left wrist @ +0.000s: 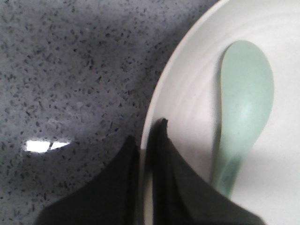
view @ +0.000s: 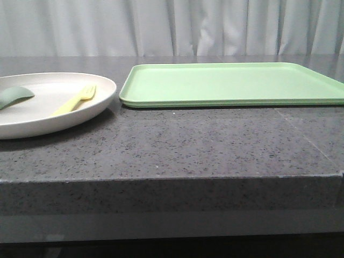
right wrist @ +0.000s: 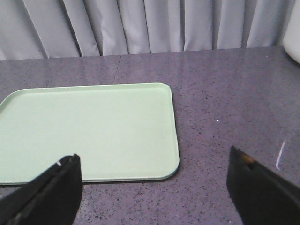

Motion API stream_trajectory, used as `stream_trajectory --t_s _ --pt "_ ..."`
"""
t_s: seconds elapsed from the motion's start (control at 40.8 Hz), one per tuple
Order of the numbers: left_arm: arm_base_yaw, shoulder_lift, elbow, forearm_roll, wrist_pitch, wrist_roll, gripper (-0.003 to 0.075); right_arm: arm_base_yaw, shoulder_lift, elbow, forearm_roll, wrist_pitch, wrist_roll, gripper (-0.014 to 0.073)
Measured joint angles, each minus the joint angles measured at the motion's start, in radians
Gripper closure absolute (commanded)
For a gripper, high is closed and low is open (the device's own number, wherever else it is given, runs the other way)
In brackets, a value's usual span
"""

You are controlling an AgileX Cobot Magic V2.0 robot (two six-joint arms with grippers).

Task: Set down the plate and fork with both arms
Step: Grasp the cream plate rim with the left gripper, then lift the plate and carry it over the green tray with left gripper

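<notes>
The cream-white plate rests on the dark speckled counter at the left of the front view. On it lies the pale yellow fork, tines pointing away. In the left wrist view my left gripper straddles the plate's rim, one finger outside and one inside. The jaws are pinched on that rim. My right gripper hangs open above the counter by the near corner of the green tray, with nothing between its fingers. Neither gripper shows in the front view.
A sage-green spoon lies in the plate beside my left fingers, also visible as the spoon at the far left. The flat light green tray sits to the plate's right. A curtain hangs behind the counter. The counter's front edge is near.
</notes>
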Motion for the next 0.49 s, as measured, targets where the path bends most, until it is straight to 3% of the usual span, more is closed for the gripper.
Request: stream_trajectory --t_s 0.172,0.491 --pt "0.051 -0.012 0.0 -0.116 0.013 0.088 0.0738 0.0 0.0 0.0 0.0 0.0 0.0 -0.0051" --pt "0.19 -0.046 -0.002 -0.566 0.078 0.443 0.0738 0.0 0.0 0.0 0.0 0.005 0.0 -0.0051"
